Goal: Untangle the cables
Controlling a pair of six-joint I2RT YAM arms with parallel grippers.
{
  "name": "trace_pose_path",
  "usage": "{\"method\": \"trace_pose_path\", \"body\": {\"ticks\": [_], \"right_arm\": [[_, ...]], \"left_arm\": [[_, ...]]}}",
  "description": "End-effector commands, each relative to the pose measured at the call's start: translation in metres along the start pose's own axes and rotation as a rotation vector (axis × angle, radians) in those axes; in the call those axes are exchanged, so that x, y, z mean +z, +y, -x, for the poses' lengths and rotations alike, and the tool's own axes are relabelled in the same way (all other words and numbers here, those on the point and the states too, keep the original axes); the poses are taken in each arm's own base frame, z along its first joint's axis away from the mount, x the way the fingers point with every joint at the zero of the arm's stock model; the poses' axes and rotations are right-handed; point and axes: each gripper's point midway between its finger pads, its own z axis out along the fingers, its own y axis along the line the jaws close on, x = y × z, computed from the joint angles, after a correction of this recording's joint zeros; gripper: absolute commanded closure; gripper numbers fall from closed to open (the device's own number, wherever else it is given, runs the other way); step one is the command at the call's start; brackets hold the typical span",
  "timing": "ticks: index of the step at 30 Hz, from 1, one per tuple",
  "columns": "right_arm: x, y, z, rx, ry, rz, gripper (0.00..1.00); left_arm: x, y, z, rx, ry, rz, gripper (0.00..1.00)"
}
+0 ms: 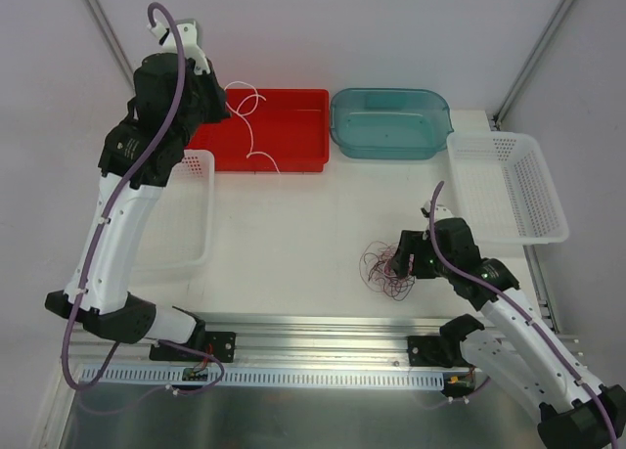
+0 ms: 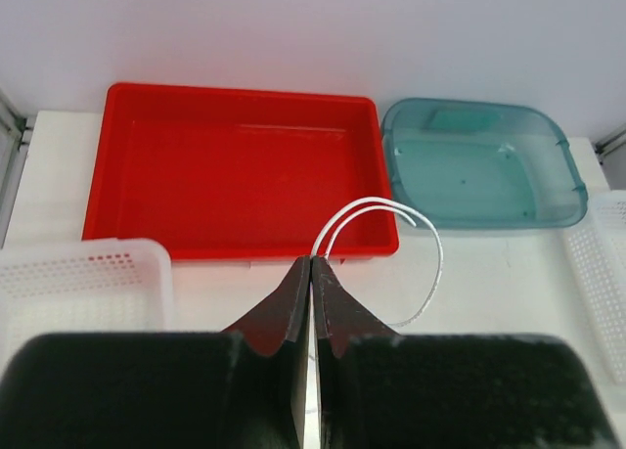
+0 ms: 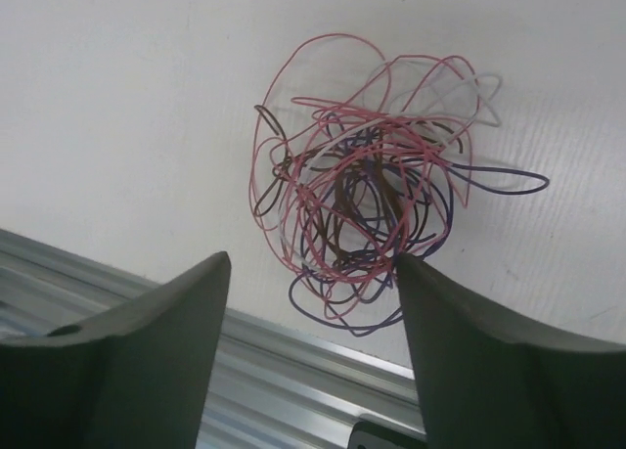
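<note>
The left pincer [image 2: 311, 265] is pinching a single white cable [image 2: 381, 203] between fully closed fingers. The cable is arching out in a double loop, and from above it is trailing over the red tray [image 1: 293, 126]. The right pincer [image 3: 311, 261] is standing wide, gripping nothing, and hovering just above the tangle [image 3: 362, 190] of pink, purple, black and white cables. The tangle is lying on the white counter [image 1: 293, 244] near the metal rail [image 3: 293, 351]. A teal tub [image 2: 479, 165] is sitting beside the red tray.
</note>
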Motion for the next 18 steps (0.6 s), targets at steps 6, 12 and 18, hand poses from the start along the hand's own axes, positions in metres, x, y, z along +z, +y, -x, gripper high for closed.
{"method": "trace_pose_path", "body": {"ticks": [6, 12, 18], "right_arm": [[-0.01, 0.03, 0.03, -0.07, -0.085, 0.138, 0.1], [-0.008, 0.033, 0.032, -0.076, -0.094, 0.161, 0.04], [-0.002, 0.03, 0.026, -0.093, -0.067, 0.149, 0.04]], "left_arm": [[0.033, -0.024, 0.08, -0.043, -0.204, -0.042, 1.0], [0.089, -0.016, 0.089, -0.038, -0.264, 0.017, 1.0], [0.169, 0.01, 0.044, -0.067, -0.176, 0.088, 1.0]]}}
